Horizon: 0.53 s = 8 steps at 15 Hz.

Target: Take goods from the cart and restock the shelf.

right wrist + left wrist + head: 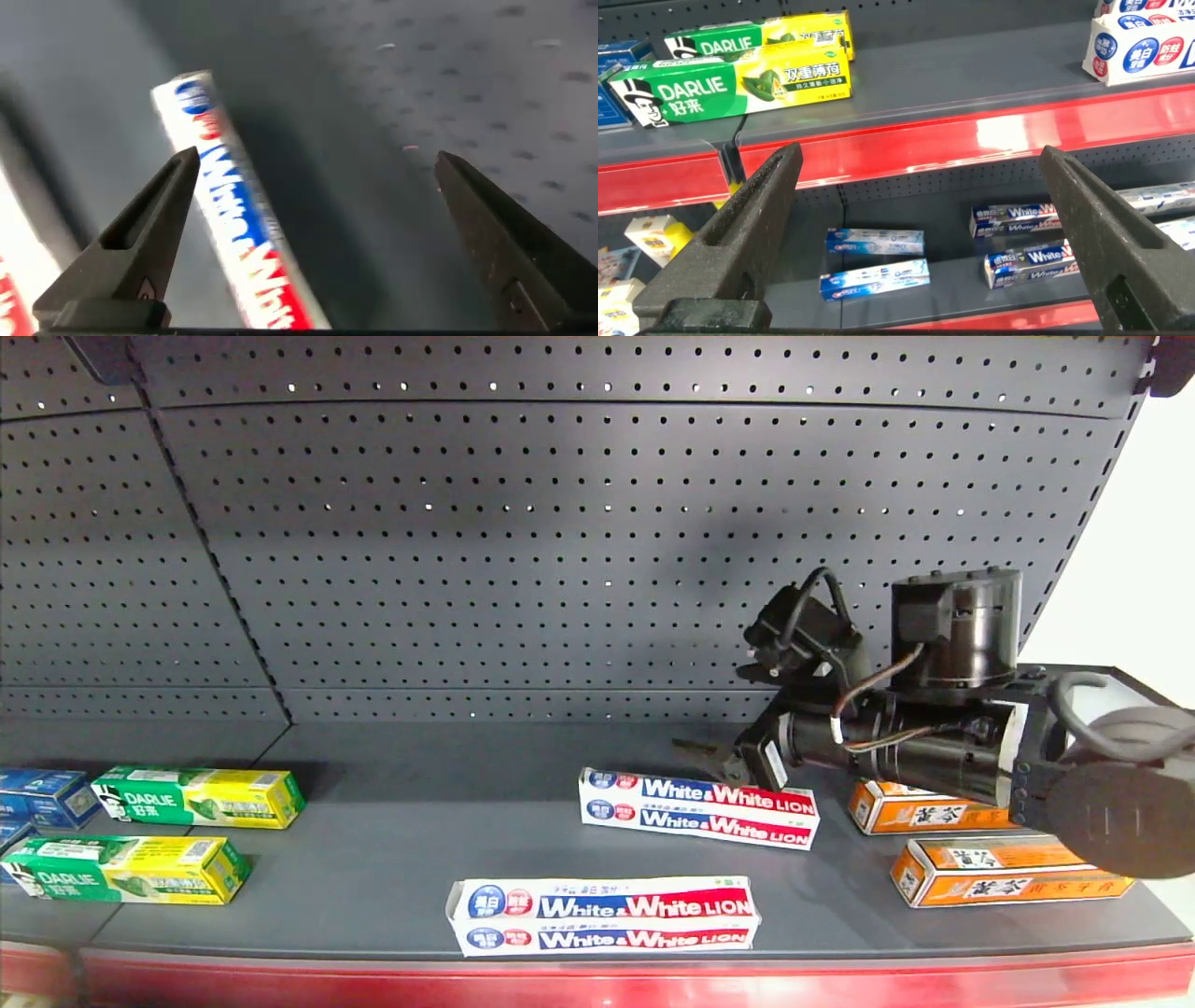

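Two white, red and blue toothpaste boxes lie on the dark grey shelf (411, 821): one at mid-depth (698, 807), one by the front edge (605, 915). My right gripper (714, 761) hovers low over the shelf just behind the right end of the mid-depth box, open and holding nothing. In the right wrist view that box (234, 215) lies beside one finger of the right gripper (318, 159), with bare shelf between the box and the other finger. My left gripper (922, 159) is open and empty, in front of the shelf's red front edge (971, 140).
Two orange boxes (920, 807) (1004, 870) lie under my right arm. Green-and-yellow boxes (201, 796) (126, 868) and blue ones (47, 795) lie at the left. A lower shelf holds light blue boxes (875, 241) and white ones (1013, 219). A perforated back panel (597, 551) closes the rear.
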Motion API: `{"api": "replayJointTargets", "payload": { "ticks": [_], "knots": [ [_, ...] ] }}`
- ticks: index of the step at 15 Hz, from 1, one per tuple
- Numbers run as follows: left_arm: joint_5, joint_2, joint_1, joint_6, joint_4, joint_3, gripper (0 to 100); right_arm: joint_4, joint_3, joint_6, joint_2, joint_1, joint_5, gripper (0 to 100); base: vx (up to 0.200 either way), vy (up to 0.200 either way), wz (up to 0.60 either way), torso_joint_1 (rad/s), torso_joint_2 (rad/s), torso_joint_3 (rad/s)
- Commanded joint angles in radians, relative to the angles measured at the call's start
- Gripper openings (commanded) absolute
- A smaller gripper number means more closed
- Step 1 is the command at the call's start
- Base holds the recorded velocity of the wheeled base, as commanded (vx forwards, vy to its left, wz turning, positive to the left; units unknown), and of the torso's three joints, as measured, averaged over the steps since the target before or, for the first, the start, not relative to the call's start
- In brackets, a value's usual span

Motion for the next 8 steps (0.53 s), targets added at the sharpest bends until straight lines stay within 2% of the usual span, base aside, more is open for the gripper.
{"api": "replayJointTargets", "payload": {
  "ticks": [1,4,8],
  "knots": [
    [0.000,0.000,0.000,0.000,0.000,0.000,100,-0.080,0.104,0.025,-0.001,0.011,-0.055,100,0.000,0.000,0.00,0.000,0.00,0.000],
    [0.000,0.000,0.000,0.000,0.000,0.000,100,-0.244,0.184,0.029,0.012,0.022,-0.147,100,0.000,0.000,0.00,0.000,0.00,0.000],
    [0.000,0.000,0.000,0.000,0.000,0.000,100,-0.290,0.204,0.028,0.006,0.022,-0.190,100,0.000,0.000,0.00,0.000,0.00,0.000]
  ]
}}
